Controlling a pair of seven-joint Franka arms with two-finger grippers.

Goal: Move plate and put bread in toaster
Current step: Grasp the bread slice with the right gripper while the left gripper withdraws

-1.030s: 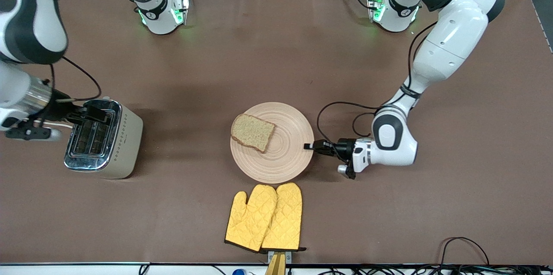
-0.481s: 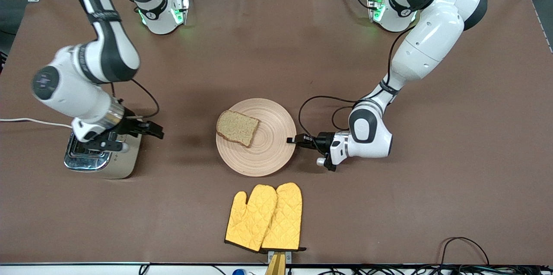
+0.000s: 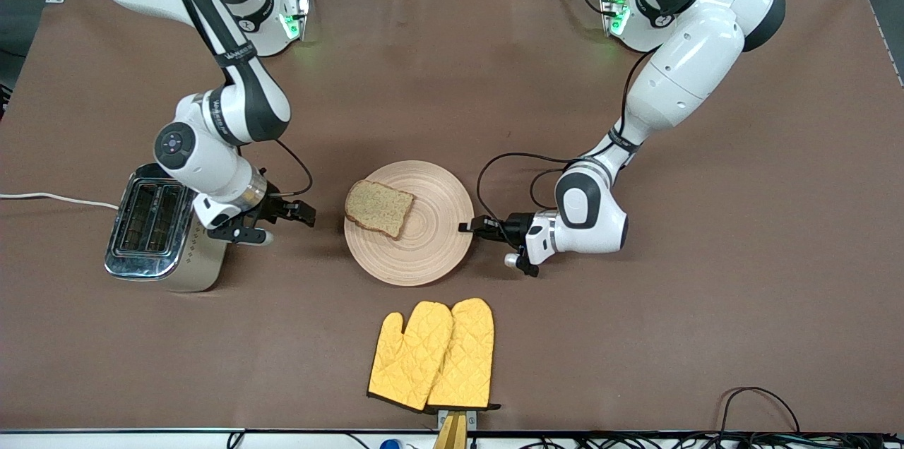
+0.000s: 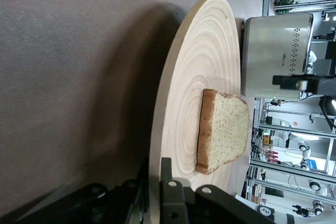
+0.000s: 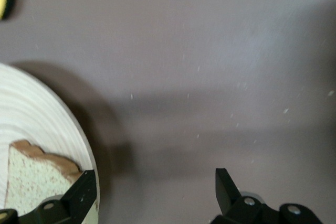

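Front view shows the left gripper [image 3: 467, 227] pinching the plate [image 3: 424, 251] rim at 3 o'clock; the bread [image 3: 378, 207] lies on it. The right gripper [image 3: 305, 213] is spread between the toaster [image 3: 157, 229] and plate.

Bread [image 3: 379, 208] lies on the plate [image 3: 424, 251], toaster [image 3: 164, 229] toward right arm's end.

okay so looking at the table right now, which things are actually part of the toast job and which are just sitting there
Part of the job:
- plate, gripped at its rim by the left gripper
- bread, lying on the plate
- toaster, at the right arm's end of the table
- right gripper, open, between toaster and plate

Just lying about:
- yellow oven mitts, nearer the front camera than the plate
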